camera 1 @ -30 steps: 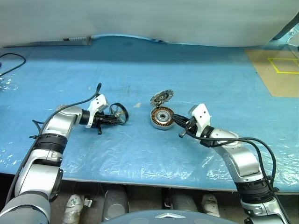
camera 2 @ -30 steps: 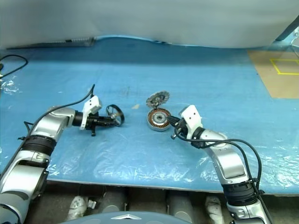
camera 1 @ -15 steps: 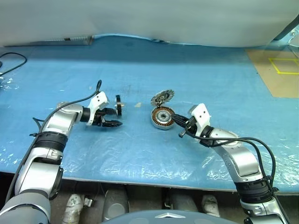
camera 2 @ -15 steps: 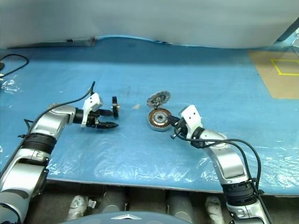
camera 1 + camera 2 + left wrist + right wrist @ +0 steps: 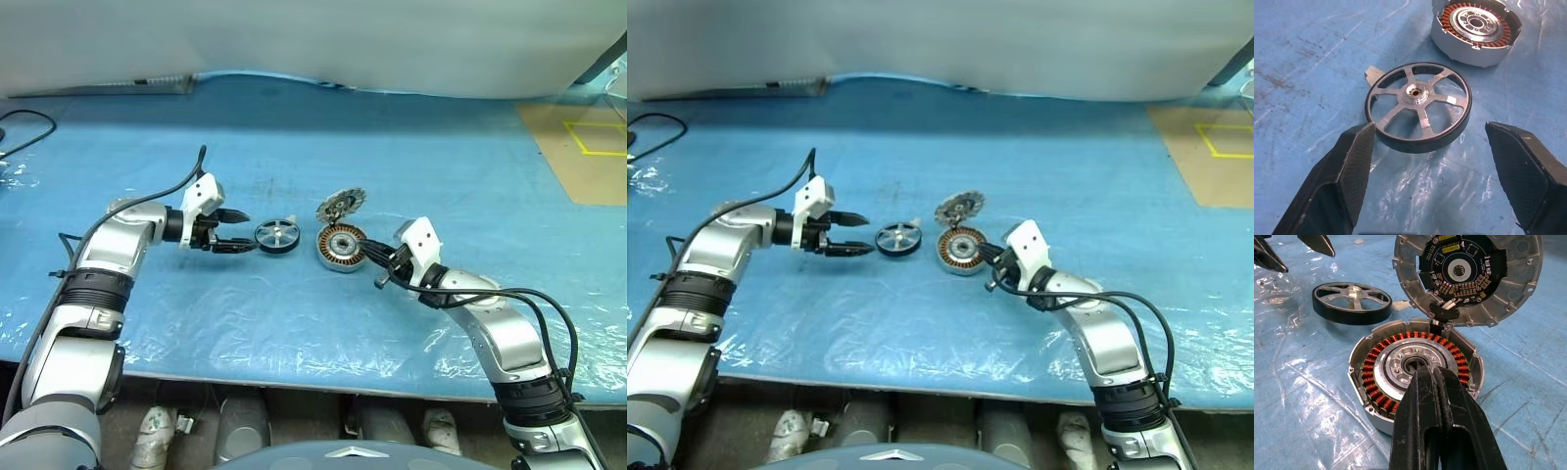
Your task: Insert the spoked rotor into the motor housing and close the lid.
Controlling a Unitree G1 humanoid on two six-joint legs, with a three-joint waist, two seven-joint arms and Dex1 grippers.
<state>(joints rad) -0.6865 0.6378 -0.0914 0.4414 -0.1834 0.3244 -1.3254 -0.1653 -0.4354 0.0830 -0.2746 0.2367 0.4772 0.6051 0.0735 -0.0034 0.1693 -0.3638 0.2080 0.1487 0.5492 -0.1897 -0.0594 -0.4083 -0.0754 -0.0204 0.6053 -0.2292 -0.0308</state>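
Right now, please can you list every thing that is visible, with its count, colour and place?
spoked rotor: one, black rim with silver spokes, flat on the sheet, left of the motor housing, apart from it.
motor housing: one, silver rim with copper windings, centre of the sheet.
lid: one, grey, standing open at the housing's far edge, joined to it.
blue plastic sheet: one, covers the table.
brown board: one, with yellow square outline, far right.
black cable: one, far left edge.
left end effector: black fingers, open, just left of the rotor.
right end effector: black fingers, shut, at the housing's right rim.
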